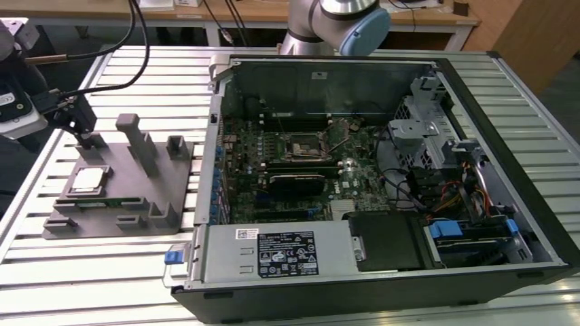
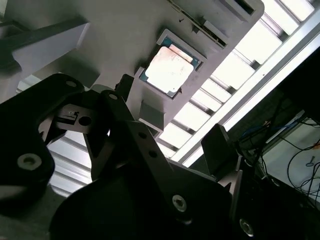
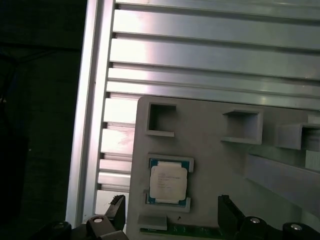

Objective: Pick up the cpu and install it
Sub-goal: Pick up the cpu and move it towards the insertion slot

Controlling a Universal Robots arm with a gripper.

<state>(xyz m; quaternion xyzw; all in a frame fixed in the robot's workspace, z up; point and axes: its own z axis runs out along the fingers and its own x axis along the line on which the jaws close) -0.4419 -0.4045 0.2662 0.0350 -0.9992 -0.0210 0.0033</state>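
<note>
Cpu (image 3: 169, 184) flat in the grey fixture (image 3: 210, 165), tool (image 3: 171, 202) spread wide, empty.
It lies metal top up in a recess near the fixture's edge closest to the counter (image 3: 200, 55) rim. It is square, so it has no long axis, and its sides run parallel to the fixture's edges. The tool hangs over it without touching.

cpu (image 3: 169, 183), power supply label (image 1: 288, 252), print illegible

Bare cpu (image 2: 167, 70) in grey fixture (image 2: 125, 35) recess
</note>
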